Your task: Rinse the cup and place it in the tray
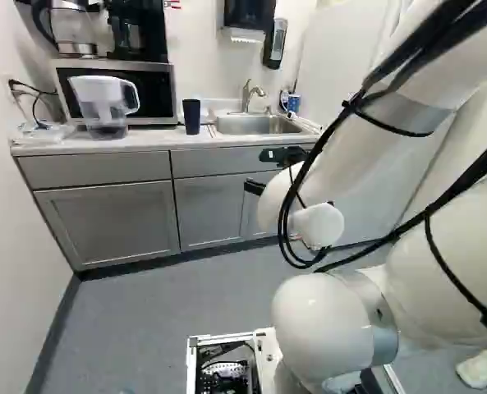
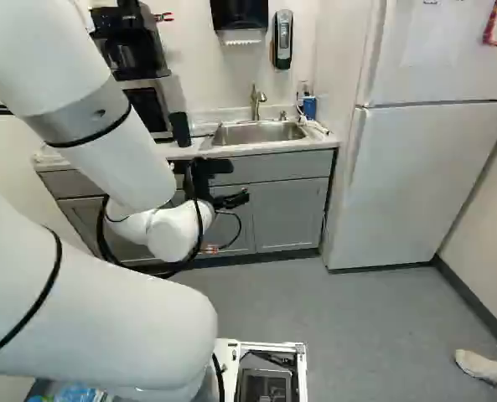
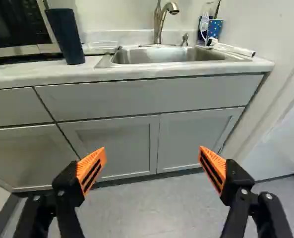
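In the right base view my gripper [image 2: 231,199] is in front of the cabinets, below counter height. The wrist view shows the gripper [image 3: 151,166] open, its orange pads wide apart with nothing between them. A dark blue cup [image 3: 66,37] stands upright on the counter left of the sink; the left base view shows this cup [image 1: 192,116] beside the microwave. The steel sink [image 3: 174,55] has a faucet [image 3: 159,20] behind it. A low white tray-like piece [image 3: 100,45] lies between cup and sink, partly hidden.
A water pitcher [image 1: 103,105] stands before the microwave [image 1: 157,86]. A blue patterned cup [image 3: 214,28] and a brush [image 3: 233,48] are at the sink's far right corner. Cabinet fronts [image 3: 112,141] face the gripper. A white fridge [image 2: 424,184] stands at the right; a person's shoe [image 2: 483,368] shows nearby.
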### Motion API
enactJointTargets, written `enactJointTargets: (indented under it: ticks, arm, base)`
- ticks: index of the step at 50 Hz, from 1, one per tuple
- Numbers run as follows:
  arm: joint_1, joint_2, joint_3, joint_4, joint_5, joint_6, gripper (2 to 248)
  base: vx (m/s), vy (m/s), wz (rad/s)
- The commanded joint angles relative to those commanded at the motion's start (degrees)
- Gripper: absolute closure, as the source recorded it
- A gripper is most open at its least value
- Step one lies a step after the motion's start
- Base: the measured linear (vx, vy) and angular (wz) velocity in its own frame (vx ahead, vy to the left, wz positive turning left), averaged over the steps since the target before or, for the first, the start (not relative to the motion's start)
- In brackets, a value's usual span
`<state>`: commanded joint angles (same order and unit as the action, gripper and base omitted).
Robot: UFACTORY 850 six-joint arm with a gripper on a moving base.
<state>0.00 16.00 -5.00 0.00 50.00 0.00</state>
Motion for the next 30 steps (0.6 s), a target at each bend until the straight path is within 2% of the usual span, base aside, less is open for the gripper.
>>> enactJointTargets:
  ticks: [30]
  arm:
    - [0.0, 0.0, 0.0, 0.0, 0.0, 0.0, 3]
  base:
    - [0.0, 0.0, 0.0]
